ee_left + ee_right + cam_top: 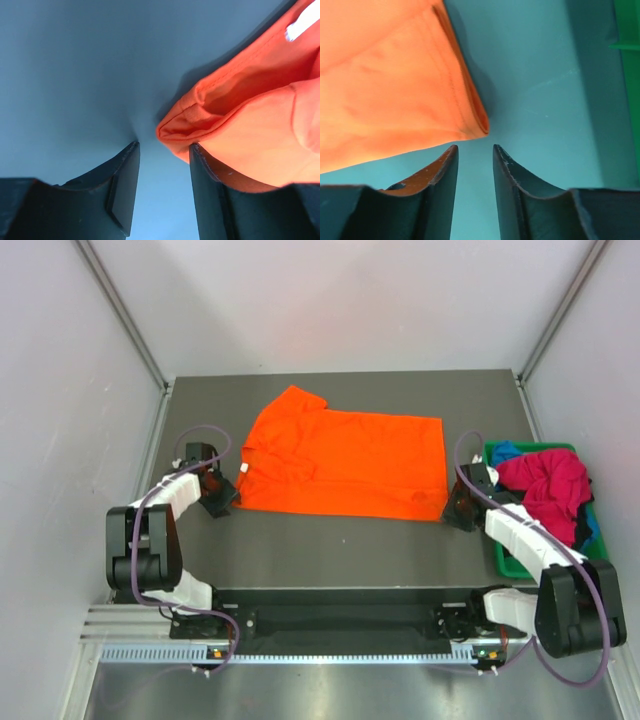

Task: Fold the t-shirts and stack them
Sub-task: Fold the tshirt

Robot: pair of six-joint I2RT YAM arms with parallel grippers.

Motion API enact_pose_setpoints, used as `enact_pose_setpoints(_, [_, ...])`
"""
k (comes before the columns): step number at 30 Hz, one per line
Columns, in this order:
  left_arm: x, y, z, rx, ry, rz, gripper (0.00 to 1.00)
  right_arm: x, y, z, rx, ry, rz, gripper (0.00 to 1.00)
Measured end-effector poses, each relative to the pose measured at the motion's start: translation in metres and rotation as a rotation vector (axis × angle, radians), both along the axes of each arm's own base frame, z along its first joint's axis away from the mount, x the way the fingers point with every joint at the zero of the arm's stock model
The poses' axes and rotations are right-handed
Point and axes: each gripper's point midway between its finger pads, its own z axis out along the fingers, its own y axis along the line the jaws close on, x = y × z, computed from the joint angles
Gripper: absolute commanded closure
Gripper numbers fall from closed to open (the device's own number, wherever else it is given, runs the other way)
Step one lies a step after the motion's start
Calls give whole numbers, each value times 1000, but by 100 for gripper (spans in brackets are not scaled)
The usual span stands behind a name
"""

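Note:
A vivid orange t-shirt (345, 464) lies spread on the grey table, its collar end at the left. My left gripper (222, 500) is open and empty just off the shirt's near-left corner; that corner (190, 125) shows ahead of its fingertips (162, 152). My right gripper (456, 512) is open and empty at the shirt's near-right hem corner (477, 125), just beyond the fingertips (474, 152). A magenta-red shirt (550, 485) and a blue shirt (506, 451) lie bunched in the green bin.
The green plastic bin (510, 562) stands at the table's right edge; its side shows in the right wrist view (626, 60). Grey walls enclose the table on three sides. The arm bases sit on a rail at the near edge.

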Motion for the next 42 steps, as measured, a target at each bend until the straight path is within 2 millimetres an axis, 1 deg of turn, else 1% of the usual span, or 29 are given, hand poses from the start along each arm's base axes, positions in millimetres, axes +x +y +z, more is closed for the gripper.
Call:
enact_pose_setpoints(2, [3,0,1,-2,-12,8,54,2,2,4,12,-15,-6,64])
enact_pose_setpoints(5, [5,1,-1,-2,-14,19,61,5,2,7,16,-21,-16,64])
enact_pose_setpoints(9, [8,1,-1,-3,-16,21,62,10,1,1,8,-12,-28,63])
enact_pose_setpoints(13, [11,3,-2,7,-16,27,76,10,0,-17,-10,42,-29,65])
enact_pose_setpoints(14, [12,4,-2,14,-15,28,85,14,0,-16,-13,34,-30,66])
enact_pose_setpoints(15, [13,5,-3,17,-14,31,88,16,0,-15,-16,25,-32,68])
enact_pose_setpoints(16, [13,6,-3,21,-12,32,92,16,-1,-16,-24,26,-35,77])
enact_pose_setpoints(17, [14,6,-3,22,-10,32,100,16,-2,-16,-28,25,-34,84])
enact_pose_setpoints(19, [16,6,-3,25,-9,31,100,16,-3,-17,-31,23,-38,100])
enact_pose_setpoints(22, [18,7,-3,30,-2,31,100,15,-3,-15,-28,16,-44,100])
enact_pose_setpoints(27, [14,9,-2,51,3,32,100,9,-3,-8,-21,0,-43,100])
enact_pose_setpoints(33, [-7,10,3,65,43,35,100,-3,-3,-9,-23,39,-39,100])
enact_pose_setpoints(36, [-16,10,5,68,70,32,100,-14,-3,-10,-17,57,-35,100])
enact_pose_setpoints(38, [-22,10,7,67,82,32,89,-18,-2,-10,-5,60,-34,95])
enact_pose_setpoints(40, [-26,10,10,67,77,32,75,-23,0,-9,7,68,-32,86])
enact_pose_setpoints(41, [-28,9,12,66,72,35,59,-24,1,-9,11,71,-29,81])
enact_pose_setpoints(42, [-30,9,14,66,68,34,51,-26,2,-9,15,77,-27,72])
